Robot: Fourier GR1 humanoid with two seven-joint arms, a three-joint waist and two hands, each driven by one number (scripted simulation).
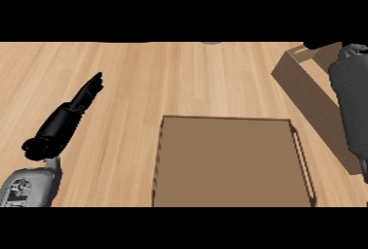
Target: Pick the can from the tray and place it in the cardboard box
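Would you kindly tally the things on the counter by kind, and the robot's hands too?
Tray: 1
Cardboard box: 1
Can: 0 in view
Hands: 2, the left hand resting open at the left, the right hand over the box, fingers hidden
Total: 4

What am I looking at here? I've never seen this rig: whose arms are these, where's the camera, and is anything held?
This is one view from the robot's head, looking steeply down at a wooden counter. The arms coming in from below are the robot's own. Its left hand, at the left, is open and holds nothing. The right forearm reaches up over the box at the right edge. Only a bit of the right hand shows at the top, so I cannot tell what it holds. The tray in the middle looks bare, and no can is visible anywhere.
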